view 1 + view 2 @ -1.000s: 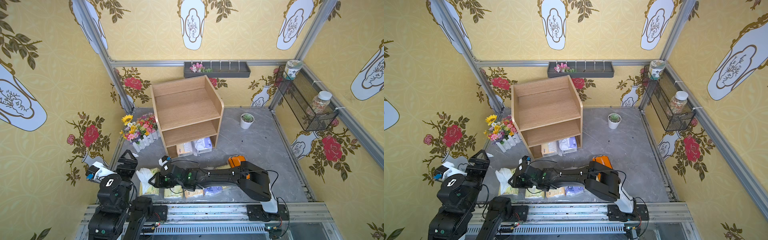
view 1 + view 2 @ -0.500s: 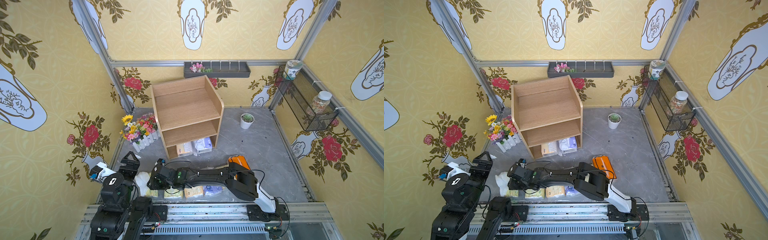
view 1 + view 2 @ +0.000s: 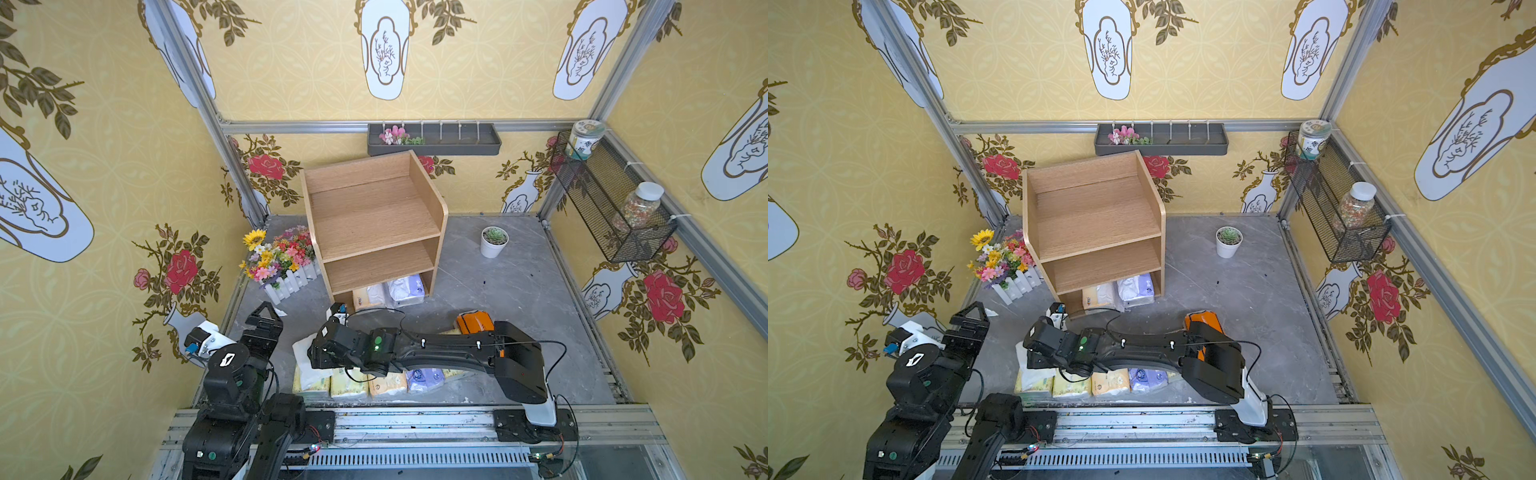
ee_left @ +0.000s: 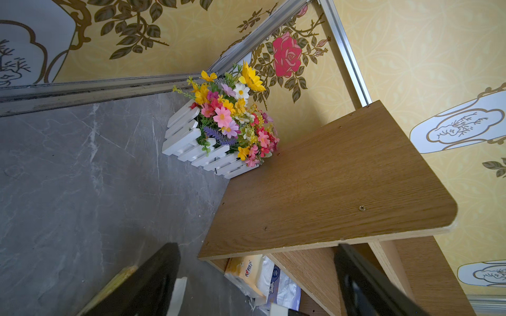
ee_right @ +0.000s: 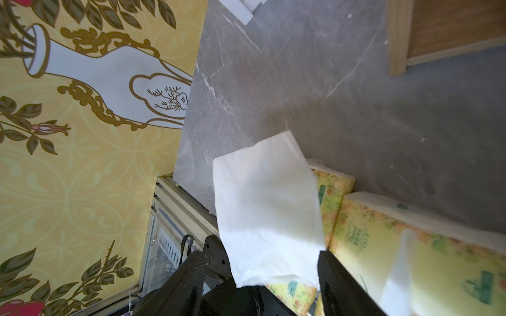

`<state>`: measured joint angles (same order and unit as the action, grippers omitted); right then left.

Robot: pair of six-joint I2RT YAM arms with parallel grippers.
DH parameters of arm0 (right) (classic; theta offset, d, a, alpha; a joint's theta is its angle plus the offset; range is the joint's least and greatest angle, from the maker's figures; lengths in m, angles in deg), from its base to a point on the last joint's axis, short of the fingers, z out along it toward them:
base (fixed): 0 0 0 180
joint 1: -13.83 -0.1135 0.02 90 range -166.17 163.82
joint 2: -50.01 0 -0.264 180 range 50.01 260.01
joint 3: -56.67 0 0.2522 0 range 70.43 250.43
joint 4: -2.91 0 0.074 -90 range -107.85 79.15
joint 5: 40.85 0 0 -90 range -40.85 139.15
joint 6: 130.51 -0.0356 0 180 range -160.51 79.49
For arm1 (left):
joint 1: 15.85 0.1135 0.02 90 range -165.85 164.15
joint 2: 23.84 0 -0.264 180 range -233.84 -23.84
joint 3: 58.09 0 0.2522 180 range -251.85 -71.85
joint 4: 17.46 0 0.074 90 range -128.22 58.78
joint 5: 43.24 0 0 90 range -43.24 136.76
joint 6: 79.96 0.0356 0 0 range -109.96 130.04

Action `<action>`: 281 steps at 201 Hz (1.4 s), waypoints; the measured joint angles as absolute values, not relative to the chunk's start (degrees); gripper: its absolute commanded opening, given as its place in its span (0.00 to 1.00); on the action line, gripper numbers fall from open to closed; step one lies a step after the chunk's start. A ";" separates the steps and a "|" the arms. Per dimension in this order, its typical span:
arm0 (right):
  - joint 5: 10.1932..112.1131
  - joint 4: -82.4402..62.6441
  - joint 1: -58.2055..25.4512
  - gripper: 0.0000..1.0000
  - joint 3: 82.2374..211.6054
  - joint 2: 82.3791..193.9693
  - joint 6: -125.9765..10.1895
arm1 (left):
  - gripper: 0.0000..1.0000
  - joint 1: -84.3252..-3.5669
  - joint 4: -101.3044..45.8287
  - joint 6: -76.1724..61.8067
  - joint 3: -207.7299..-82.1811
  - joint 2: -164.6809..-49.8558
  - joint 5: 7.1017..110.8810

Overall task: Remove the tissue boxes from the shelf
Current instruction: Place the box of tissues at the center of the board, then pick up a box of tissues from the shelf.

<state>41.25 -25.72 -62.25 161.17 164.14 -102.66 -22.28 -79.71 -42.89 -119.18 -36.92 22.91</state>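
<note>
I'm working inside a staged home corner, a test cell really: yellow rose wallpaper (image 3: 291, 62) hung on bare aluminium framing (image 3: 291, 126), a grey marble-look floor (image 3: 519, 299), a wooden shelf (image 3: 374, 216), a fenced flower box (image 3: 286, 266), a potted succulent (image 3: 493, 241) — and I'm bolted to a metal rail (image 3: 415, 419).

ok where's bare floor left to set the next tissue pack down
Widest bare floor: the stretch bordered by the shelf, succulent pot and orange pack. Crowded: the front edge, where a row of packs lies under the right arm.
</note>
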 measured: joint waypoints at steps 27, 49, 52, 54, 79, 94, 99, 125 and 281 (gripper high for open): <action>38.17 -25.81 -62.20 0.67 157.32 159.09 -100.93 | 0.94 -22.28 -77.96 -42.87 -117.72 -37.05 24.98; 34.72 -25.83 -61.70 0.65 152.78 154.54 -99.23 | 0.93 -22.31 -75.69 -42.82 -115.42 -37.03 28.41; 34.28 -25.79 -61.57 0.65 152.19 154.02 -99.01 | 0.93 -22.31 -75.19 -42.85 -114.96 -36.99 29.00; 33.97 -25.74 -61.42 0.65 151.66 153.67 -98.92 | 0.93 -22.33 -74.90 -42.85 -114.72 -36.94 29.22; 31.35 -25.53 -58.03 0.62 144.82 149.89 -99.31 | 0.93 -22.35 -72.26 -43.13 -111.55 -36.72 32.48; 30.65 -25.37 -55.43 0.61 141.00 148.44 -100.69 | 0.92 -22.35 -70.79 -44.44 -109.87 -36.72 34.66; 30.26 -25.31 -54.69 0.61 139.86 148.03 -100.71 | 0.91 -22.35 -70.22 -44.68 -109.22 -36.75 35.17; 29.43 -23.58 -50.82 0.59 133.87 145.97 -102.90 | 0.90 -22.35 -68.58 -47.30 -106.09 -36.99 38.34; 39.68 -2.88 -26.88 0.71 116.01 139.15 -101.94 | 0.86 -22.28 -63.43 -53.23 -97.11 -36.31 48.11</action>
<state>39.68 -2.88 -26.88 116.01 139.15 -101.94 -22.28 -63.43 -53.23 -97.11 -36.31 48.11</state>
